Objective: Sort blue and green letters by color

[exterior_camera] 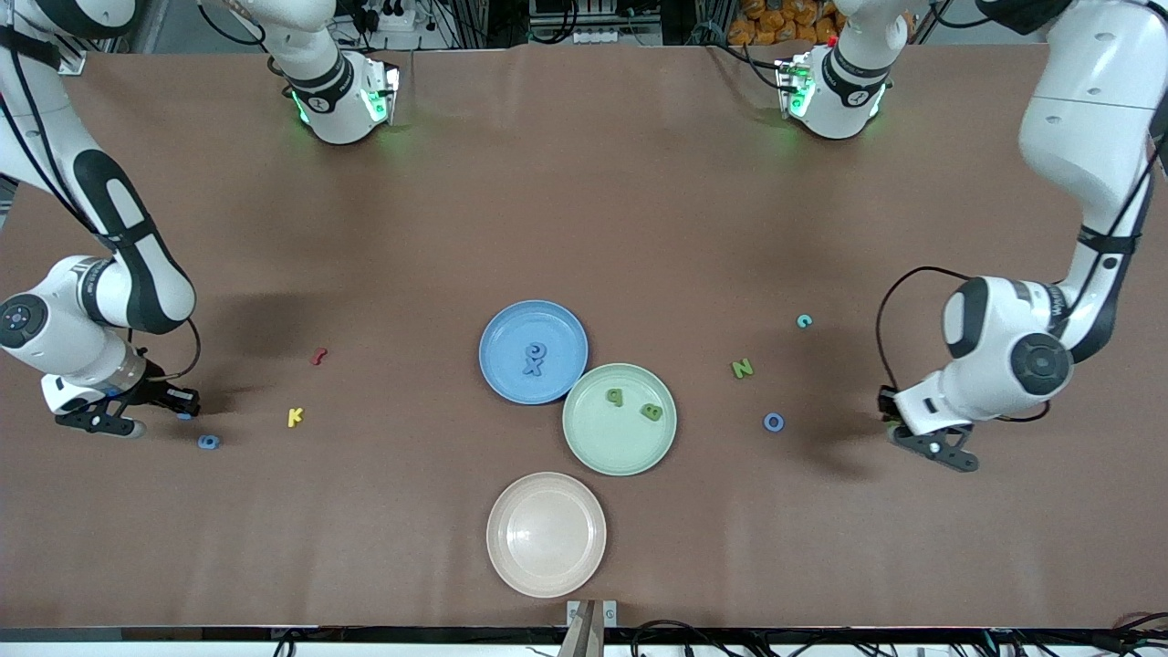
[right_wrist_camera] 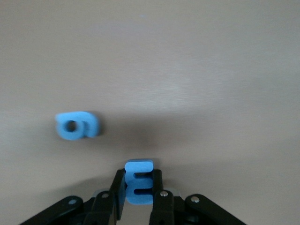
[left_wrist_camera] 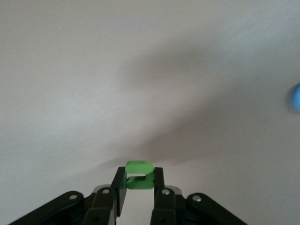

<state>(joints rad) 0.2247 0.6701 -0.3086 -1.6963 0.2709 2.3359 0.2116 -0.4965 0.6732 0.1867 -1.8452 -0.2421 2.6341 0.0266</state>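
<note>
Left end effector [left_wrist_camera: 136, 187]: we see it low over the surface at the left arm's end, clamped on a green letter [left_wrist_camera: 139, 174].
Right end effector [right_wrist_camera: 138, 190]: low over the surface at the right arm's end, and we've got it pinching a blue E [right_wrist_camera: 139, 186].
Blue 6 [exterior_camera: 209, 442]: flat on the surface just beside the right end effector, nearer the front edge.
Blue plate [exterior_camera: 504, 319]: mid-surface, with a blue X [exterior_camera: 535, 359] lying in it.
Green plate [exterior_camera: 593, 443]: touching the blue plate, nearer the front edge; we count two green letters [exterior_camera: 616, 396] inside.
Beige plate [exterior_camera: 546, 534]: closest to the front edge.
Green N [exterior_camera: 743, 369]: loose on the surface between the green plate and the left end effector.
Blue O [exterior_camera: 773, 422]: near the N, closer to the front edge.
Teal C [exterior_camera: 803, 320]: near the N, farther from the front edge.
Yellow K [exterior_camera: 294, 417], red squiggle [exterior_camera: 318, 355]: loose toward the right arm's end.
</note>
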